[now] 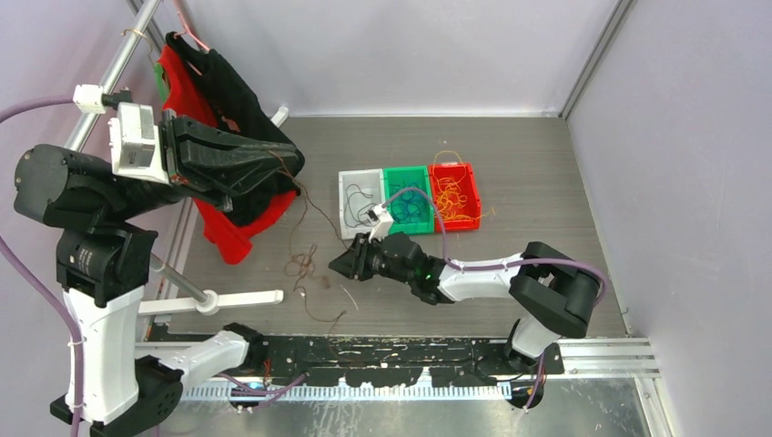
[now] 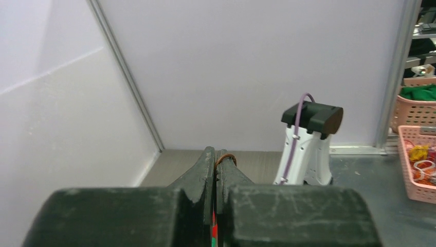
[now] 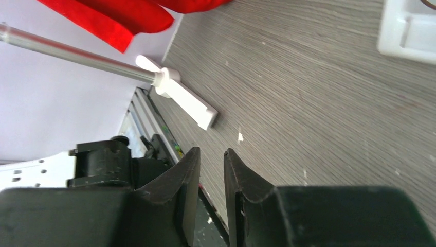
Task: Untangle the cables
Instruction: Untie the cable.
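Left pincer (image 2: pixel 216 154) tight on brown cable (image 2: pixel 229 156); overhead, its trailing length.

Grey, wood-grained table (image 1: pixel 510 155). White tray (image 1: pixel 343 205), green tray (image 1: pixel 407 169), red tray (image 1: pixel 476 196). The cables (image 1: pixel 300 264): dark brown on the table, orange in the red tray, blue in the green tray. Red cloth (image 1: pixel 228 238); black cloth (image 1: pixel 223 91). Black left gripper (image 1: pixel 299 162); black right gripper (image 1: pixel 333 266). Pale lilac walls (image 1: pixel 410 45).

Open lane between white rack foot (image 1: pixel 241 298) and bins (image 1: pixel 407 169), cables (image 1: pixel 298 266) strewn across
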